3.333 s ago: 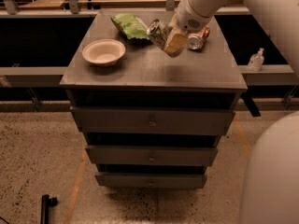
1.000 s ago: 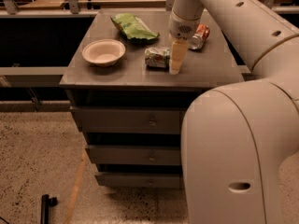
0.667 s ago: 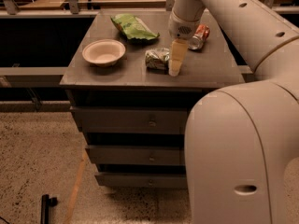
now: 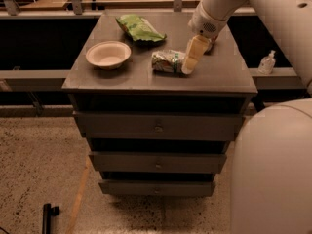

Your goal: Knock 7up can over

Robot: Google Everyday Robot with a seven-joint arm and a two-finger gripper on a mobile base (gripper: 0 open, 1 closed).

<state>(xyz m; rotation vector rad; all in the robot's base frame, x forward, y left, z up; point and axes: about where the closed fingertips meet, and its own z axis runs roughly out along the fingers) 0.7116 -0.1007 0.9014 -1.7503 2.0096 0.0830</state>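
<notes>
Camera view, 1 of 1: the 7up can (image 4: 167, 61) lies on its side mid-counter (image 4: 141, 81). Its long axis runs left-right. It sits just left of the gripper (image 4: 187, 68), seemingly touching it. We cannot tell how open the gripper is. Green marking shows on the can, but we can read no lettering.

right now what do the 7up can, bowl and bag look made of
The 7up can, on its side beside the gripper: likely thin metal, silvery sheen. The bowl: matte off-white, maybe paper or plastic. The bag: crinkly green film, glossy creases.
</notes>
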